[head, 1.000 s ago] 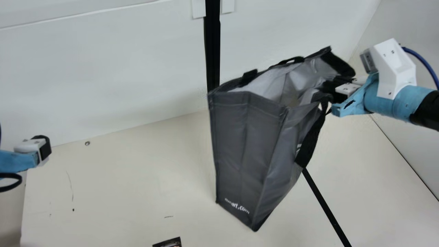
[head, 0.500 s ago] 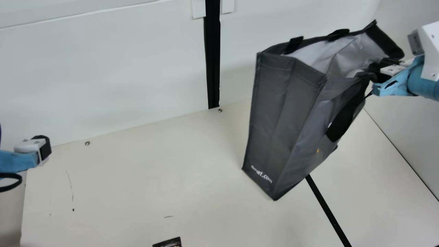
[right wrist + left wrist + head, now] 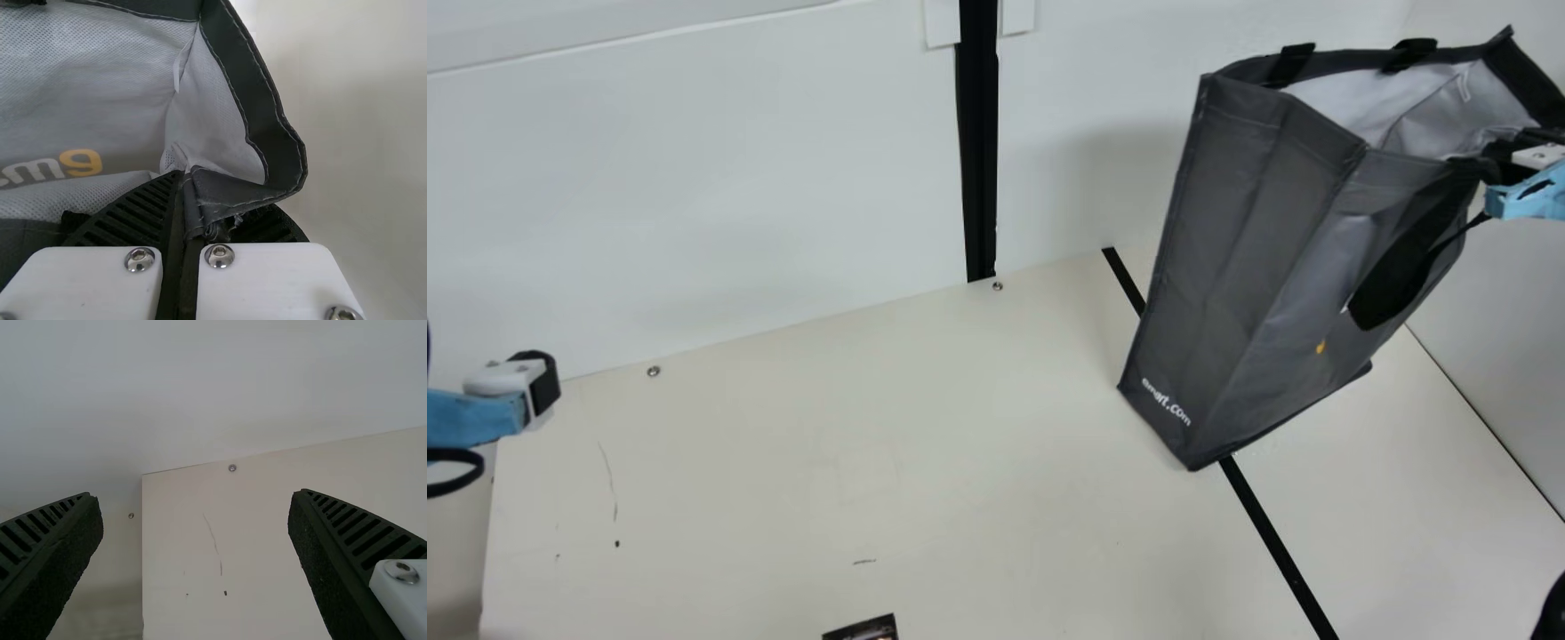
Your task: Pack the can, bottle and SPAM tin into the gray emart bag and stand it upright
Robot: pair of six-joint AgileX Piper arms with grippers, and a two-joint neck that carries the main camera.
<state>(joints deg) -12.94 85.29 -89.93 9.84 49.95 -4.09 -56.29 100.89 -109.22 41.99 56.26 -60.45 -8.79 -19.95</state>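
Fabric rim (image 3: 257, 87) of the tall gray bag (image 3: 1245, 240) sits clenched in my black right end effector (image 3: 190, 200). I'd level its base (no tugging).

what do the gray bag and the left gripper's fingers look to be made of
The bag looks like coated woven or nonwoven fabric: slight sheen outside, creases, stitched hems, dimpled matte lining. The left gripper has matte black ribbed fingers, probably plastic or rubber, with grainy inner faces.
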